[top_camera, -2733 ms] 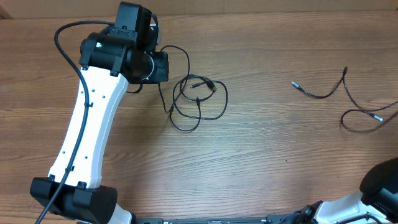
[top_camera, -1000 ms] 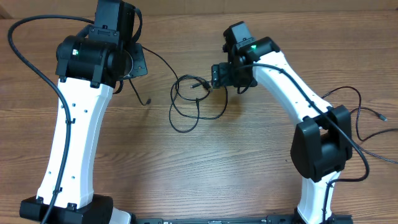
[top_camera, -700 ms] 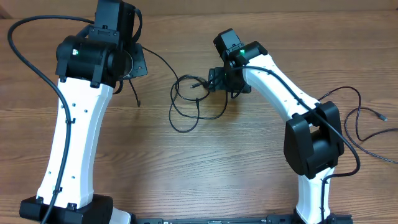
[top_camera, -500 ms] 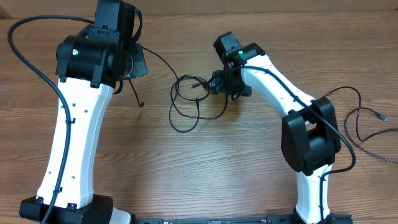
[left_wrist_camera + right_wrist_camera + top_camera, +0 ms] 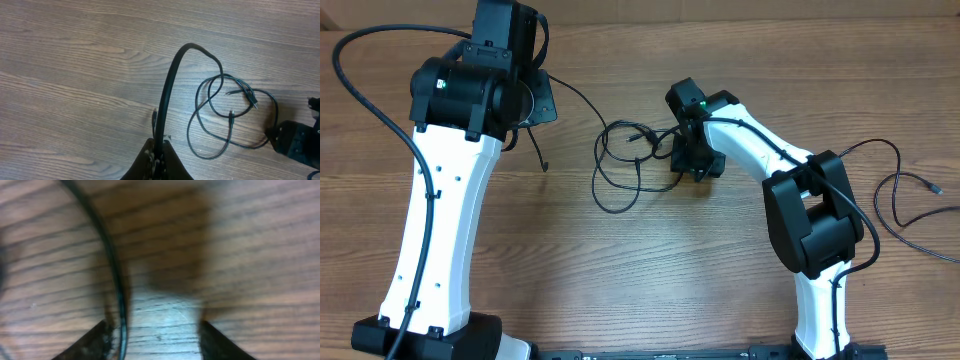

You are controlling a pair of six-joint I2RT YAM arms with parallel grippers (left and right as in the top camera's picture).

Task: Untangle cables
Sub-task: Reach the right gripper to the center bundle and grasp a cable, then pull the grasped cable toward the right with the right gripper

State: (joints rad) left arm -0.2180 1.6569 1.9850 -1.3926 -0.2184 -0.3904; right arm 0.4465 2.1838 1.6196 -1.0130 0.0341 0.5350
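Mid-tabletop (image 5: 720, 280), tangled cables (image 5: 231, 115) are lying looped over each other; untangling looks barely begun. Left hand (image 5: 159, 150) is pinching one strand tight, holding it raised. Right hand (image 5: 160, 335) is sitting part open astride another strand, not gripping. Loose cable (image 5: 920, 183) is lying well apart, far right.

Surface: wooden table (image 5: 650, 270), brown, grain running left to right, plank seams visible.
Centre, slightly far: tangled cables (image 5: 640, 162), thin and black, lying flat in several overlapping loops.
Plug ends: two small ones rest inside the loops, one of them clear in the left wrist view (image 5: 231, 116).
Tangle, far-left side: one strand lifts off the wood.
Right edge: loose cable (image 5: 926, 185), thin, black, with a small plug end, curving on the wood well apart from the tangle.
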